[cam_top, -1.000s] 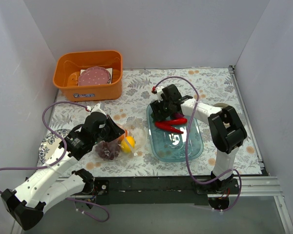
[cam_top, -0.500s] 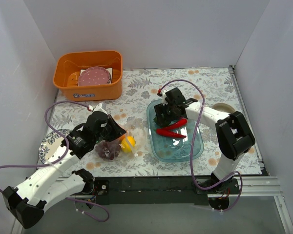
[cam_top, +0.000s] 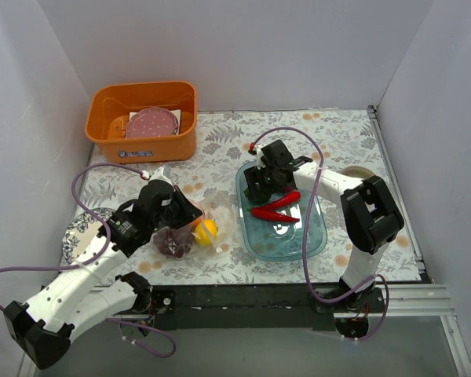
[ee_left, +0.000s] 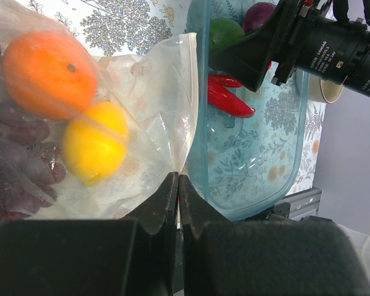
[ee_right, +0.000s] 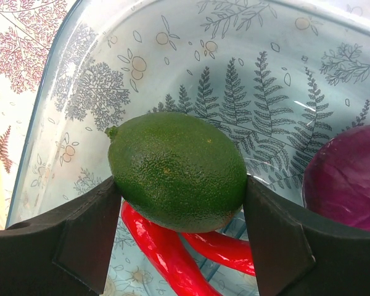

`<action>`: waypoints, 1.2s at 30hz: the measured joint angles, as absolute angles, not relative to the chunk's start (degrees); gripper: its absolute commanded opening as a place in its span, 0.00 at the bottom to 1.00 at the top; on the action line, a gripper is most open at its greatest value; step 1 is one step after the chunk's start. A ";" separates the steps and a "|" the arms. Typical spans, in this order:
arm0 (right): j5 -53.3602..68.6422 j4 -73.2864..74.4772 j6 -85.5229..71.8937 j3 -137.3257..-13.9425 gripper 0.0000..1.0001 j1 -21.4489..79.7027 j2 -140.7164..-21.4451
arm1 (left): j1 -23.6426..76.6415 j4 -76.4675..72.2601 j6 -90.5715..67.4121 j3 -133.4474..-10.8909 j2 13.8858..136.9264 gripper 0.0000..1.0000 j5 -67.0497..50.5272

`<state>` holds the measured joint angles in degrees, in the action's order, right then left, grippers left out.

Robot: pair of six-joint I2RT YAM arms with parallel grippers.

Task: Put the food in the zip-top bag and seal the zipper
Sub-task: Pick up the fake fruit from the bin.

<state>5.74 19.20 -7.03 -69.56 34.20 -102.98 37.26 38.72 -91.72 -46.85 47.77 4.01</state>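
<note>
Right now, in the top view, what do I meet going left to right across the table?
From the left: patterned plate → grapes → lemon → chilies. The orange basket and the tray overlap these, so they are left out.

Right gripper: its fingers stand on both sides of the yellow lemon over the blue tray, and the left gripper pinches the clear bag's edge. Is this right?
Not the lemon. The right wrist view shows the right gripper with its jaws on both sides of the green round fruit; the yellow lemon lies inside the zip-top bag. The rest holds.
</note>
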 measured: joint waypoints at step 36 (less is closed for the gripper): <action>11.35 5.02 -29.15 -56.97 0.64 52.45 -84.64 | 37.26 38.54 -91.61 -46.85 48.36 0.00 3.79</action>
